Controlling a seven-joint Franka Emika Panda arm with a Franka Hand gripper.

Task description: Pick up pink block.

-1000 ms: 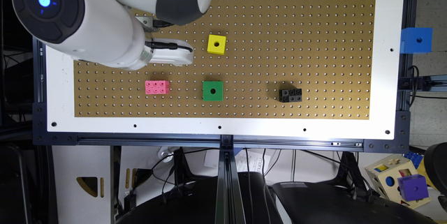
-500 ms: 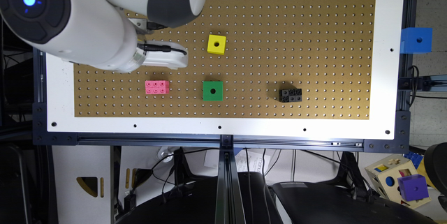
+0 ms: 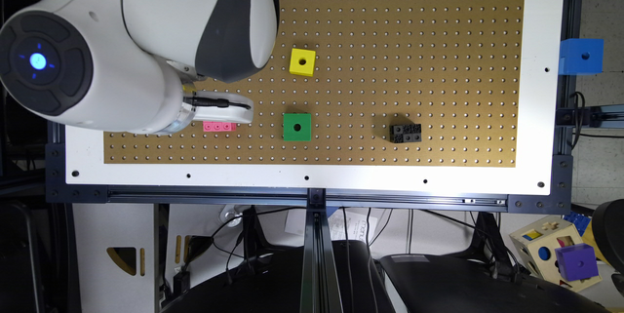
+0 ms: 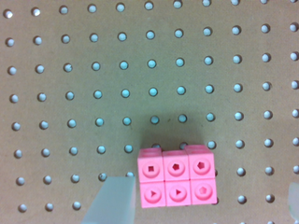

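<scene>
The pink block (image 3: pixel 219 127) lies flat on the brown pegboard (image 3: pixel 390 35), to the exterior view's left of the green cube (image 3: pixel 297 127). My gripper (image 3: pixel 222 112) hangs right over it, and its white body covers the block's far edge. In the wrist view the pink block (image 4: pixel 176 176) shows its 2x3 studs. My gripper (image 4: pixel 203 205) is open. One pale finger (image 4: pixel 112 203) stands just beside the block's short end, and the other finger (image 4: pixel 294 200) sits at the frame's edge, well apart from the block. The block rests on the board between them.
A yellow cube (image 3: pixel 302 62) sits farther back on the board. A black studded brick (image 3: pixel 405 133) lies toward the exterior view's right. A blue cube (image 3: pixel 581 56) is fixed off the board's right edge. The white frame (image 3: pixel 312 176) borders the pegboard.
The arm has moved toward the board's near edge, and the gripper now sits over the pink block instead of behind it. The blocks have not moved.
</scene>
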